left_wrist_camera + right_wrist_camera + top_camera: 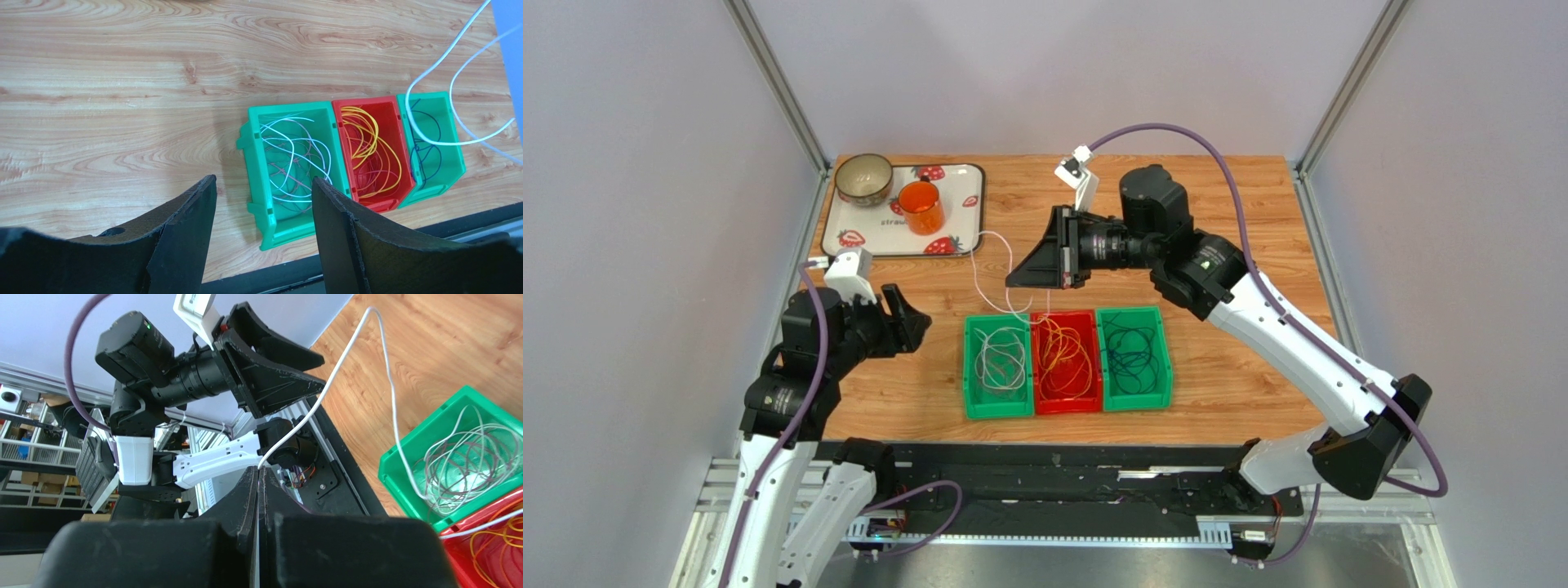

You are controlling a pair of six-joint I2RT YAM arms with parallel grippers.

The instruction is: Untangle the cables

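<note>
A tray (pixel 965 202) with a bowl (pixel 864 179) and an orange cup (pixel 921 207) sat at the far left corner of the grey-walled wooden table (pixel 1259 221). It was well apart from three bins (pixel 968 368) side by side, which held the pale, orange and dark cables (pixel 1065 361). The right gripper (pixel 258 478) was pinched on one white cable (pixel 442 144) raised above the bins; the left gripper (pixel 264 202) hung spread and empty. That cable's lower end hung free in the air.

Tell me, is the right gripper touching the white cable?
Touching. The right wrist view shows the white cable running straight out from the shut jaws of the right gripper, pinched there.
</note>
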